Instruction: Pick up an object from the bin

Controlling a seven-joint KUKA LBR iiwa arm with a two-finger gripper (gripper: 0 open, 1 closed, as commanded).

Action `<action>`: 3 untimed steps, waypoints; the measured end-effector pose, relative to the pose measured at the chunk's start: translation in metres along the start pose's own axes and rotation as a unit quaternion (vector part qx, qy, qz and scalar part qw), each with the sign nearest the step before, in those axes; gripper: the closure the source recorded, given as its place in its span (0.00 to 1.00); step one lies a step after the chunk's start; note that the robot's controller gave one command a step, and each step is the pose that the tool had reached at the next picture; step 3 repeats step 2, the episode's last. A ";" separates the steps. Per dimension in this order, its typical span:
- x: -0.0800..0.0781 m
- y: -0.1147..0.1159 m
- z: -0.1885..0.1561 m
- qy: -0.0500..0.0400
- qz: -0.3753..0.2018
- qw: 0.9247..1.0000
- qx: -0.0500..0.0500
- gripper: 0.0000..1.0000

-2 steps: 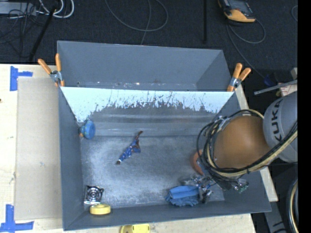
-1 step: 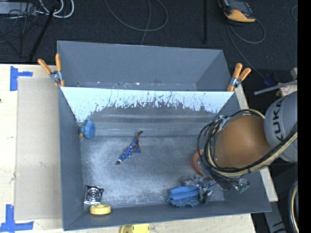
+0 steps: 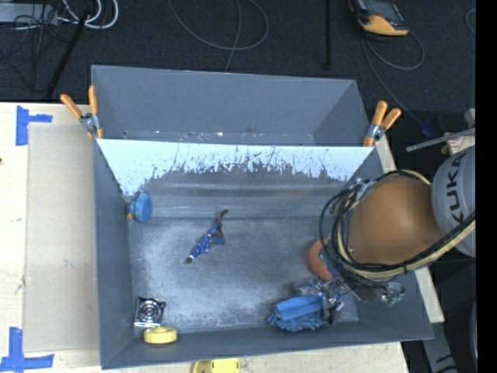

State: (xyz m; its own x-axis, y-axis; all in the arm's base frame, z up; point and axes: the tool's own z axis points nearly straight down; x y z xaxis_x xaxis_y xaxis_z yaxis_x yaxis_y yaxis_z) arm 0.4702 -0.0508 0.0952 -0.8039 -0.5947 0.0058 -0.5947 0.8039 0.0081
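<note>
Blue crumpled object point(image 3: 297, 313) lay near the front right corner of the bin point(image 3: 233, 290), with the claw point(image 3: 332, 297) at its right end, apart or together impossible to tell.

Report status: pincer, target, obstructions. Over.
Pincer down in near-right corner of bin, grip unconfirmed. At the edge of blue crumpled thing, contact unclear. Orange-red lump close alongside.
</note>
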 end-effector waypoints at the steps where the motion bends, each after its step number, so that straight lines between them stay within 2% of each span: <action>1: -0.001 -0.001 -0.021 -0.001 0.000 1.000 0.001 1.00; 2: -0.001 -0.001 -0.038 -0.003 0.001 1.000 0.003 1.00; 3: -0.001 -0.001 -0.038 -0.003 0.001 1.000 0.003 1.00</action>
